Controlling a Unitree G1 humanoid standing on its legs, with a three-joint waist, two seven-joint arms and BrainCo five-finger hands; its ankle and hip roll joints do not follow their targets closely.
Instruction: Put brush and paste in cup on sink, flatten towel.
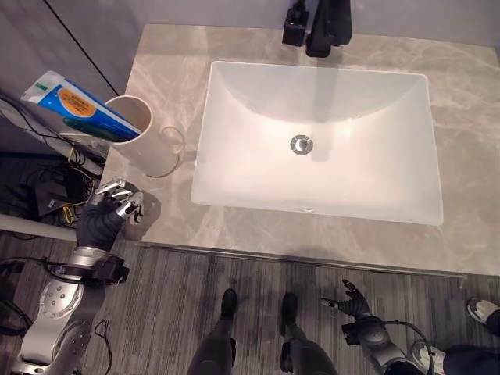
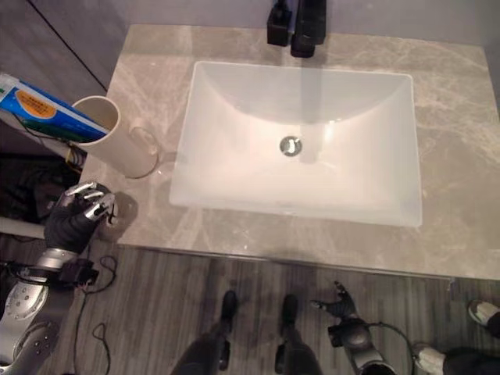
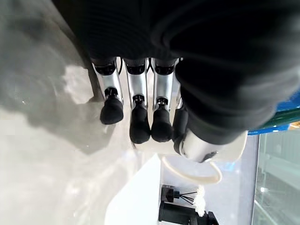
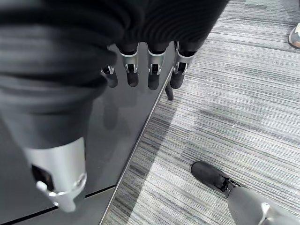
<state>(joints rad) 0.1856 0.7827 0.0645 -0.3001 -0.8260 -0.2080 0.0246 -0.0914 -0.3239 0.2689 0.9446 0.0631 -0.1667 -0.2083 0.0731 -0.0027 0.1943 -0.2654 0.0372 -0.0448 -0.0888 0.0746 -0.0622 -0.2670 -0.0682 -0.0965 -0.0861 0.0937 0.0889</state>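
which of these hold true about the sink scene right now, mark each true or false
1. The toothpaste tube sticks out of the cup. True.
2. The cup lies inside the basin. False: it stands on the counter, on the robot's left of the basin.
3. The left hand holds the cup. False: it is at the counter's front corner, apart from the cup.
4. The right hand is low by the floor, holding nothing. True.
5. The tap runs. False: no water shows.
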